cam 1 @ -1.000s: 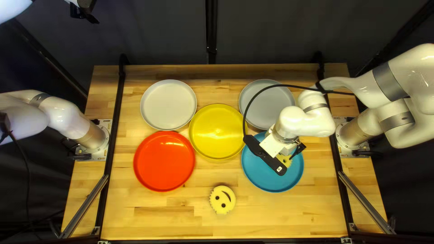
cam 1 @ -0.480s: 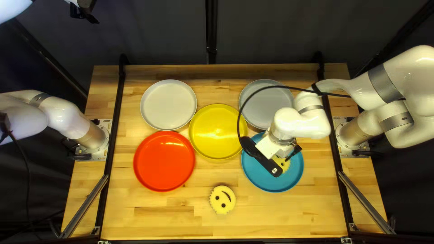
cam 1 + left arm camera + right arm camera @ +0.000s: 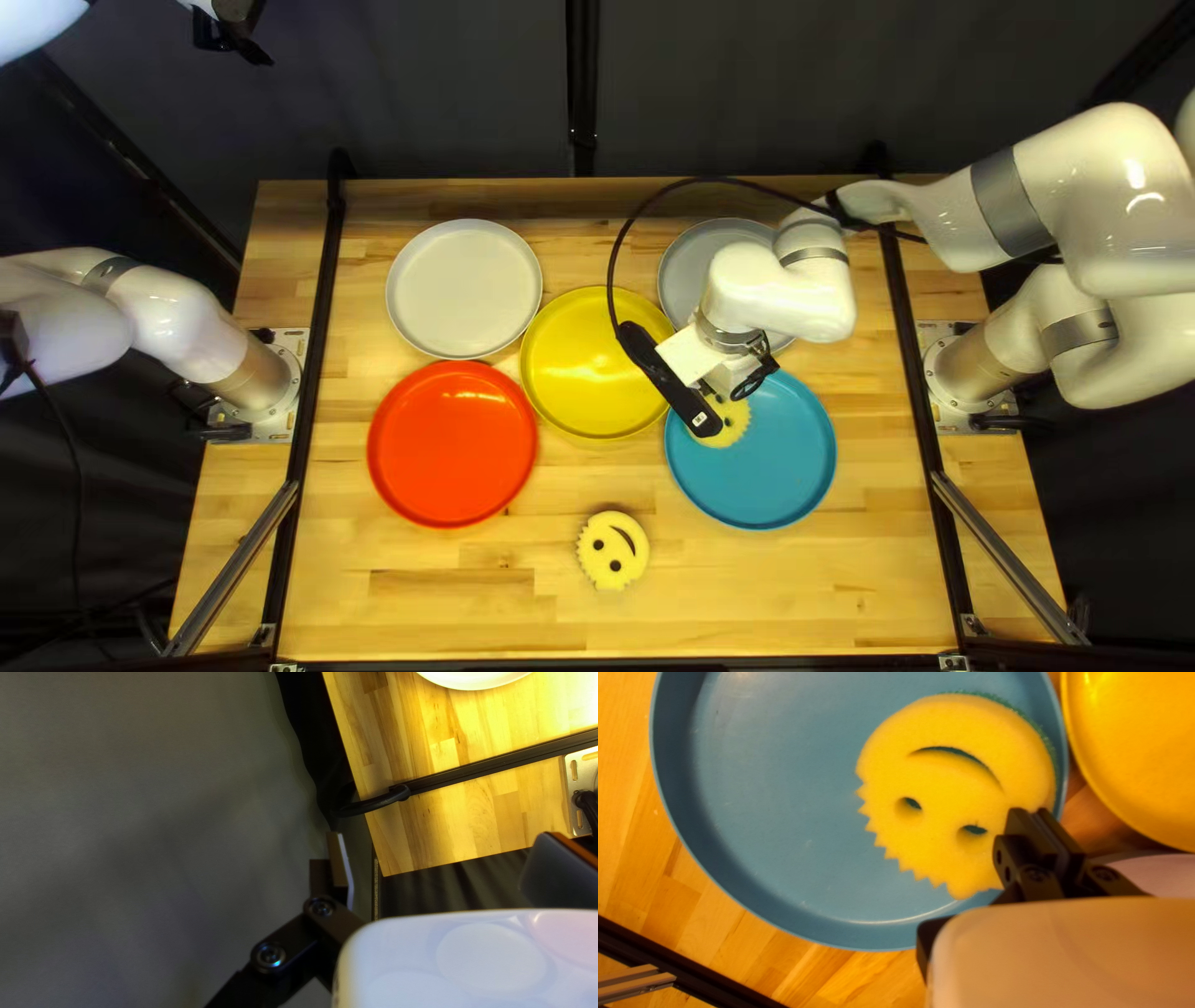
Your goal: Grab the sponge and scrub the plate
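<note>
While the right gripper (image 3: 1031, 810) is standing with its two fingers nearly together at the edge of the sponge (image 3: 946, 790), it is apparently nipping the foam there, though how deep the hold is going cannot be told. That edge grip is probably leaving most of the foam free to press on the blue plate (image 3: 753, 796), where the sponge is lying beside the rim nearest the yellow plate (image 3: 1139, 753). Its green layer (image 3: 1027, 718) is sitting beneath the yellow face, presumably so that the rougher side is doing the scrubbing. Being nearly round, the sponge is showing no clear long axis; its toothed edge (image 3: 890, 849) is facing the right of the top left view, its smile side the yellow plate. Farther out, a second sponge (image 3: 614, 549) is resting on the table (image 3: 411, 597), and the left gripper (image 3: 441, 836) is waiting wide apart, holding nothing.
</note>
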You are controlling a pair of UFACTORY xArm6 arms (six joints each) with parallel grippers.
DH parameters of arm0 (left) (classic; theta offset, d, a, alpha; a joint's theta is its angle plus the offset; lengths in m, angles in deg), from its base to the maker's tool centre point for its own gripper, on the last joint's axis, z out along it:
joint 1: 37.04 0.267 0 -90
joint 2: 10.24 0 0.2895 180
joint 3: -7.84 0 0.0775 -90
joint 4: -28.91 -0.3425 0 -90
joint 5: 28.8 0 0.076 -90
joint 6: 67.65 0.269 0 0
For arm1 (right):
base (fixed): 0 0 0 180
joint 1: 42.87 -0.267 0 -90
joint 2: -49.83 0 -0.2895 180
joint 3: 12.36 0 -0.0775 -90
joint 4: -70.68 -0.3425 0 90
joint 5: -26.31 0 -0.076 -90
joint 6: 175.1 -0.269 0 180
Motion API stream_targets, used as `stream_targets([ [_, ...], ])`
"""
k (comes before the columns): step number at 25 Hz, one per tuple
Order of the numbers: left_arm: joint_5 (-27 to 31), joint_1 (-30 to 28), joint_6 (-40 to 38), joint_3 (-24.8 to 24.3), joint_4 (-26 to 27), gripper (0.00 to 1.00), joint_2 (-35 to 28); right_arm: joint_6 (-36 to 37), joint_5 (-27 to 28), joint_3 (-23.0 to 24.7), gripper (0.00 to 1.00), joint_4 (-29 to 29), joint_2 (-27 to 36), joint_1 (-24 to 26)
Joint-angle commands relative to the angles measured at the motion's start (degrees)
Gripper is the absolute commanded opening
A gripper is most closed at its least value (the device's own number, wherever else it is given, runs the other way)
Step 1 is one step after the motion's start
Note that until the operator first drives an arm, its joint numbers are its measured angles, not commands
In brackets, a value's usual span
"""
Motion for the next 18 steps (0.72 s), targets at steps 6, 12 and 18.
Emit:
stream_targets([
  [6, 0.0, 0.0, 0.0, 0.0, 0.0, 1.00, 0.0, -2.4, -1.8, 2.5, 0.00, -0.9, 0.2, -5.0],
  [12, 0.0, 0.0, 0.0, 0.0, 0.0, 1.00, 0.0, -6.0, -2.1, 7.9, 0.00, -3.0, 4.8, -9.1],
  [18, 0.0, 0.0, 0.0, 0.0, 0.0, 1.00, 0.0, -8.4, -0.5, 7.1, 0.00, -5.7, 5.0, -11.7],
])
